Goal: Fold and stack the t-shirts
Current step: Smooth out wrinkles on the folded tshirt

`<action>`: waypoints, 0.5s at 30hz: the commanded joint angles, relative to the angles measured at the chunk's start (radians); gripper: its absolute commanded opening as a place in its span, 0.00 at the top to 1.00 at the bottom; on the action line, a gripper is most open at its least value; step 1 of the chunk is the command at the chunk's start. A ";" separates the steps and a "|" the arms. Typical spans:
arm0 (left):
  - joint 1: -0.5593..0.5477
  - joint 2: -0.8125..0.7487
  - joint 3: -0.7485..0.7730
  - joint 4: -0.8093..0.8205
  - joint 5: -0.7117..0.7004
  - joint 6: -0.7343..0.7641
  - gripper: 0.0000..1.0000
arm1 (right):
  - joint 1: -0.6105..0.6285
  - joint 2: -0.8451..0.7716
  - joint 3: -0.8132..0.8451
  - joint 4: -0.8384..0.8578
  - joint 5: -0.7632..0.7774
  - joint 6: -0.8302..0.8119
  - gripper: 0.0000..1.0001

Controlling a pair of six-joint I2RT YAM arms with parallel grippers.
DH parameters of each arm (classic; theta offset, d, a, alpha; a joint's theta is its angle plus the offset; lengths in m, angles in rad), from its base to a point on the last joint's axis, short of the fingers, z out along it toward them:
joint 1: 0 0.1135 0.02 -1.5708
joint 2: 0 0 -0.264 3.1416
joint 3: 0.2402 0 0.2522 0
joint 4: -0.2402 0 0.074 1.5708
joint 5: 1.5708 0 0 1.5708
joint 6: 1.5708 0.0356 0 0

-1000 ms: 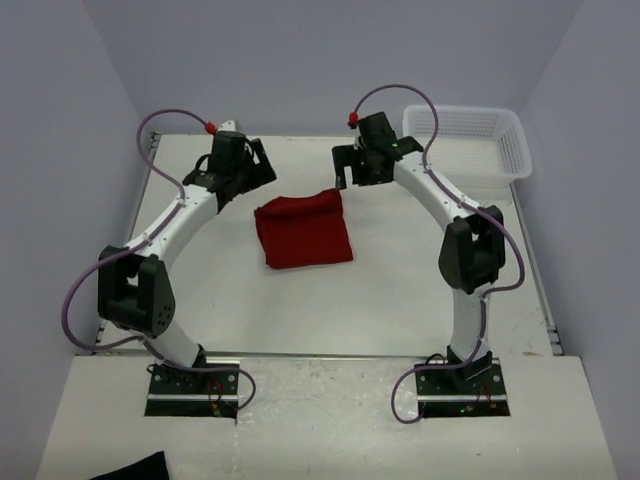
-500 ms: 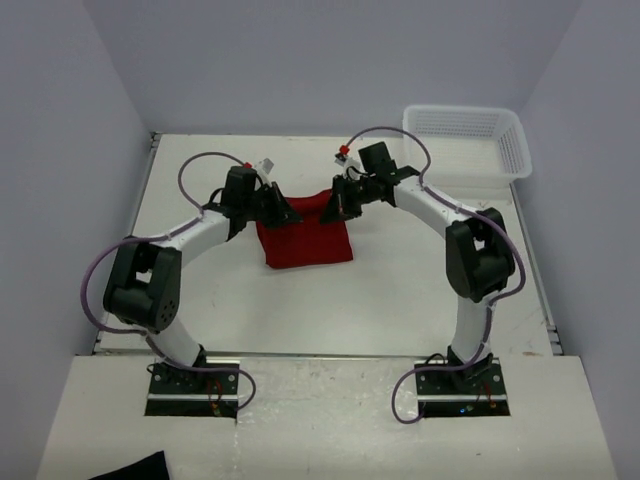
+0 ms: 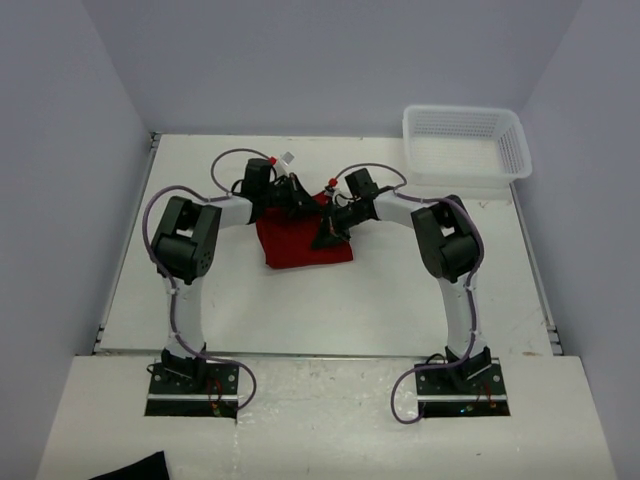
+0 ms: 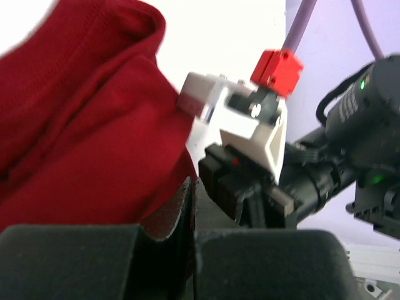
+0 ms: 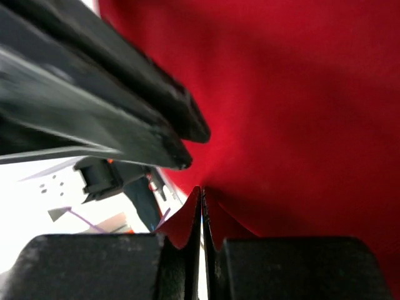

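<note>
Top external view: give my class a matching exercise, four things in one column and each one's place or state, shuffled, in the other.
1 t-shirt
2 basket
3 left pincer
4 black scrap

A far right corner of the table
B shut and empty, above the t-shirt
C near left, at the picture's bottom edge
D folded, in the middle of the table

Pairs: 1-D, 2-A, 3-B, 4-C

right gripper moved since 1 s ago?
Yes. In the top view the right gripper has come down and left, further from the basket, and is now shut and empty, just above the t-shirt.
</note>
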 commanded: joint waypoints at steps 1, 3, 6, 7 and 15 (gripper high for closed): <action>0.009 0.063 0.071 0.106 0.082 -0.063 1.00 | 0.021 0.009 0.040 -0.037 0.066 0.038 1.00; 0.009 0.102 0.115 0.099 0.086 -0.065 1.00 | 0.033 0.009 0.031 -0.051 0.104 0.036 1.00; 0.022 0.157 0.189 0.062 0.093 -0.044 1.00 | 0.045 0.006 -0.004 -0.030 0.143 0.061 1.00; 0.026 0.169 0.209 0.045 0.105 -0.031 1.00 | 0.053 0.003 -0.035 -0.015 0.155 0.082 1.00; 0.104 0.330 0.450 -0.013 0.144 -0.019 1.00 | 0.079 0.011 -0.113 0.050 0.181 0.122 1.00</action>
